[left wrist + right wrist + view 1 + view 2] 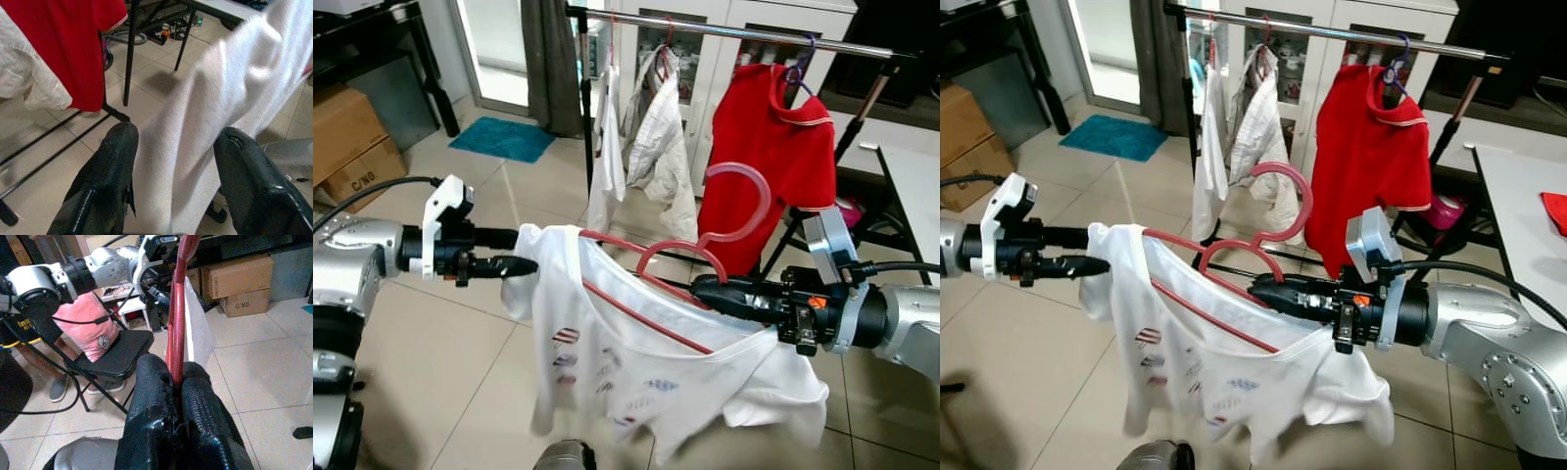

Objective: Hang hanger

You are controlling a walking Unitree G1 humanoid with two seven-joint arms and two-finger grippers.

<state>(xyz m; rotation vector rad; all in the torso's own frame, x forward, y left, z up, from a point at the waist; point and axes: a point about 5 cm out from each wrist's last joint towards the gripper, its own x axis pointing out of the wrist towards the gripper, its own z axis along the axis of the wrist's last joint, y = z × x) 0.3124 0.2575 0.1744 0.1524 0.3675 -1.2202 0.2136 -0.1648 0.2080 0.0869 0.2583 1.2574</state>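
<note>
1. Right gripper [177,396]: jaws closed tight on the red plastic hanger [651,257], gripping it near the base of its hook.
2. Left gripper [514,252]: jaws parted, the sleeve edge of the white printed T-shirt [636,362] lying loosely between the fingers [105,181]; no firm pinch seen.
3. The T-shirt is draped over the hanger, held in the air between both grippers.
4. Hanger's pink hook [744,196] curves upward, below and in front of the metal clothes rail [744,34], not touching it.
5. On the rail: a red shirt [769,166] behind the hanger's hook, a cream garment [661,147] left of it.
</note>
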